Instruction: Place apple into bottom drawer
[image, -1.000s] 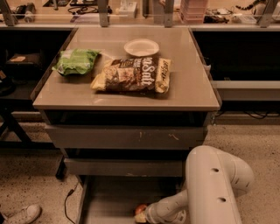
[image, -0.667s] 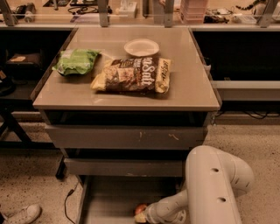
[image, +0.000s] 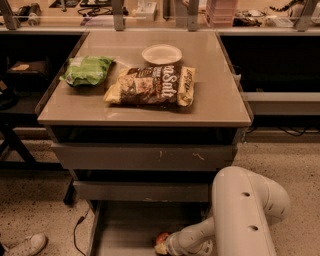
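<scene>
The apple (image: 161, 241), small and red-orange with a yellowish patch, rests on the floor of the bottom drawer (image: 125, 225), near the frame's lower edge. The drawer is pulled out wide below two upper grey drawer fronts. My gripper (image: 164, 245) reaches in from the right at the end of the white arm (image: 245, 215) and sits right at the apple. The arm's wrist covers the fingers.
The cabinet top (image: 220, 100) carries a green chip bag (image: 86, 70), a brown chip bag (image: 152, 86) and a white bowl (image: 161, 53). A shoe (image: 25, 246) and a black cable (image: 79, 227) lie on the floor at left. Dark shelving flanks both sides.
</scene>
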